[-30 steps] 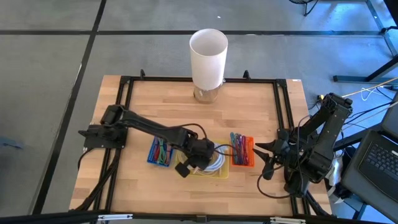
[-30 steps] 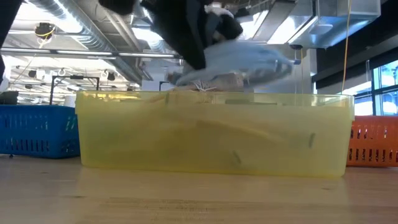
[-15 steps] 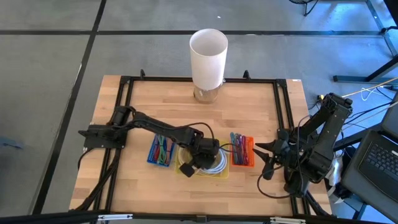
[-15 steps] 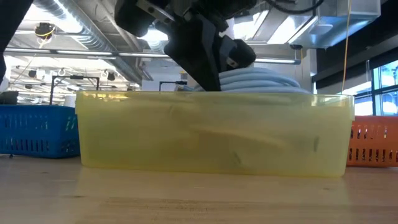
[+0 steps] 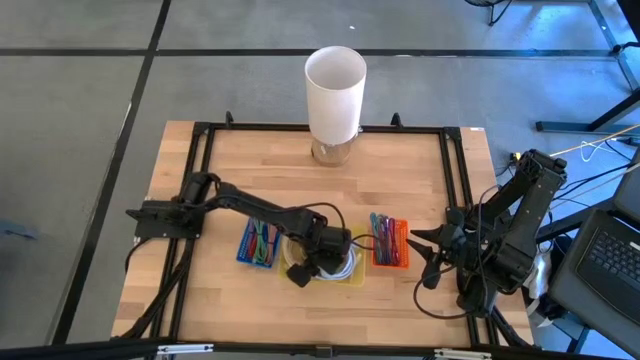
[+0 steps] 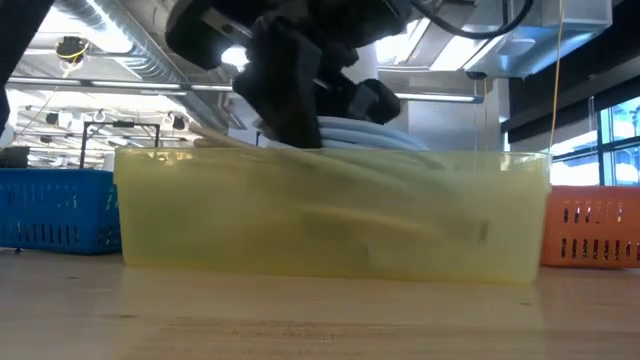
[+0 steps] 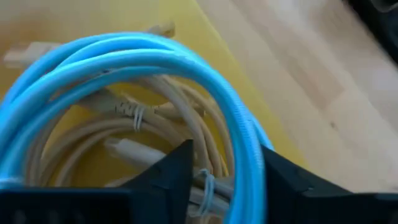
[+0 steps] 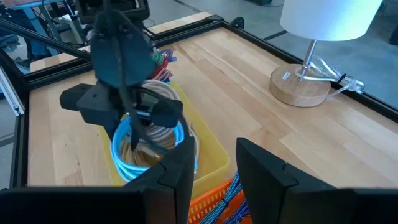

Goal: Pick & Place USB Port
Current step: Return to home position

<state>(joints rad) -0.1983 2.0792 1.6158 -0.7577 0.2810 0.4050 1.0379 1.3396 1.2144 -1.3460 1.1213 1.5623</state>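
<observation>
The USB cables are a coil of light-blue and off-white cable [image 5: 338, 264] lying in the yellow bin [image 6: 330, 215], seen close in the left wrist view as the coil [image 7: 124, 93]. My left gripper [image 7: 227, 165] reaches slanting down into the bin [image 5: 352, 278]. Its fingers stand apart, one on either side of the coil's near strands. In the right wrist view the left gripper [image 8: 134, 127] stands over the coil. My right gripper [image 5: 420, 250] waits open and bare near the table's right edge, beside the orange bin [image 5: 392, 243]. My left gripper has the light-blue strand [image 7: 249, 155] and some off-white strands between its parted fingers, coming slanting down from above. Whether either finger touches them I cannot tell. The coil lies in the yellow bin, its top loops above the rim.
A blue bin [image 5: 257, 243] of coloured cables stands left of the yellow one, and the orange bin of cables stands to its right. A white lamp [image 5: 335, 85] stands at the table's far edge. Bare wood lies between the bins and the lamp.
My left gripper has come down into the yellow bin with the coil. The coil hung above the rim a second ago and now rests inside. The yellow bin has shifted a little on the table.
</observation>
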